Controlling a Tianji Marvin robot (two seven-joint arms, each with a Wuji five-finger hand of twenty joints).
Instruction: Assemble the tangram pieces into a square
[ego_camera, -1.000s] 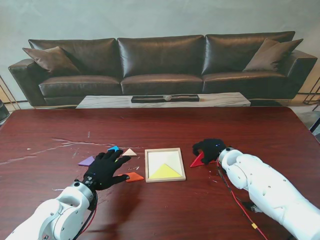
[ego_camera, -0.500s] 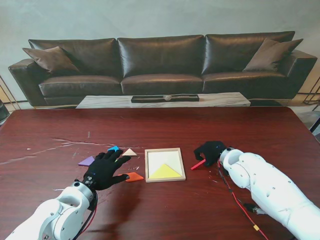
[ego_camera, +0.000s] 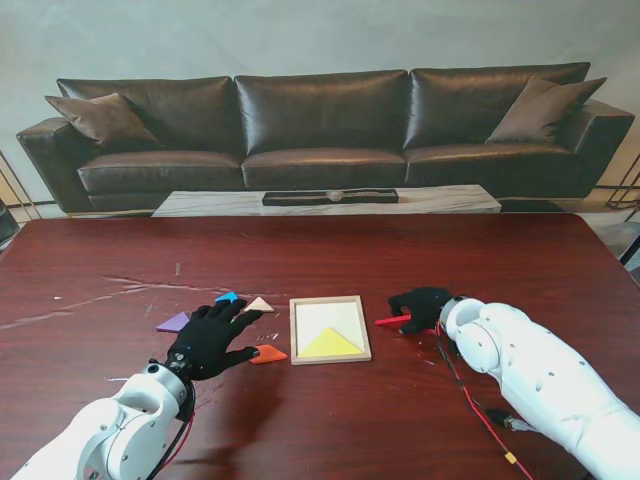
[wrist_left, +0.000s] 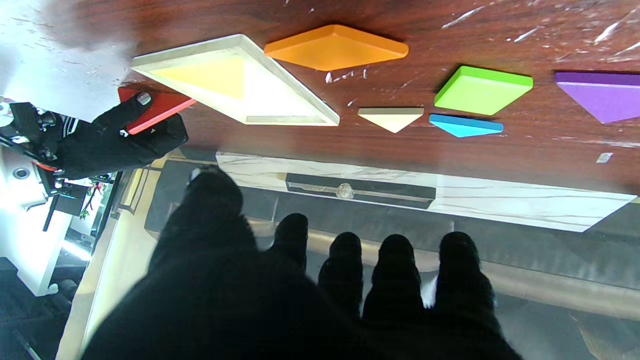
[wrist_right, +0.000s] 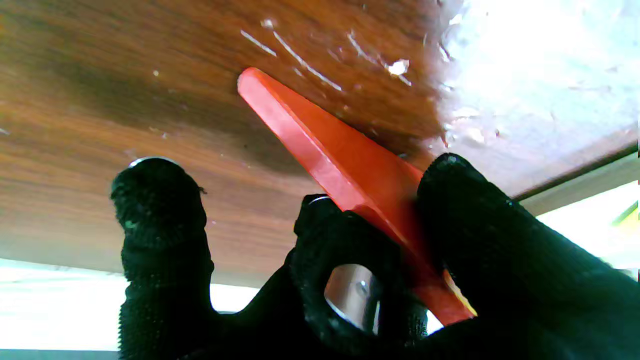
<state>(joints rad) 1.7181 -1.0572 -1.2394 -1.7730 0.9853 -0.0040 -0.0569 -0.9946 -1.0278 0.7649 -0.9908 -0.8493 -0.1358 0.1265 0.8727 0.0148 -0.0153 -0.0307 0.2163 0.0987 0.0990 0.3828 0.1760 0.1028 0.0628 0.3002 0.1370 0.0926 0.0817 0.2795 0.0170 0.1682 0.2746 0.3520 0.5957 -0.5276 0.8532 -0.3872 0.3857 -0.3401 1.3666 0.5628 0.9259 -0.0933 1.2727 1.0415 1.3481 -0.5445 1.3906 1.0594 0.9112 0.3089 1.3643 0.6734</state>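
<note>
The right hand (ego_camera: 420, 305) is pinching the red triangle (ego_camera: 392, 320) between thumb and fingers, holding it edge-up with one corner pointing toward the wooden tray (ego_camera: 330, 301), just right of it. In the right wrist view the piece (wrist_right: 340, 160) is sitting clamped between two fingertips (wrist_right: 450, 200), its tip close to the bench (ego_camera: 320, 250), though whether it is touching I cannot tell.

The tray is already holding a yellow triangle (ego_camera: 330, 344), with only the bare pale floor beside it. The left hand (ego_camera: 210, 338) is hovering with fingers spread, holding nothing, above the loose pieces on the left: orange parallelogram (wrist_left: 335, 47), green square (wrist_left: 482, 89), cream triangle (wrist_left: 391, 117), blue triangle (wrist_left: 465, 125) and purple triangle (wrist_left: 600, 95).

The red triangle looks like a thin, rigid, light slab with smooth painted faces, so it is probably slipping easily under a light pinch. Gripping across the flat faces near the thick middle, as the hand is doing, seems safest; holding near a sharp corner would likely let it pivot. It should tolerate firm pressure without damage, and the tray's raised rim may be catching a tilted edge on entry.
</note>
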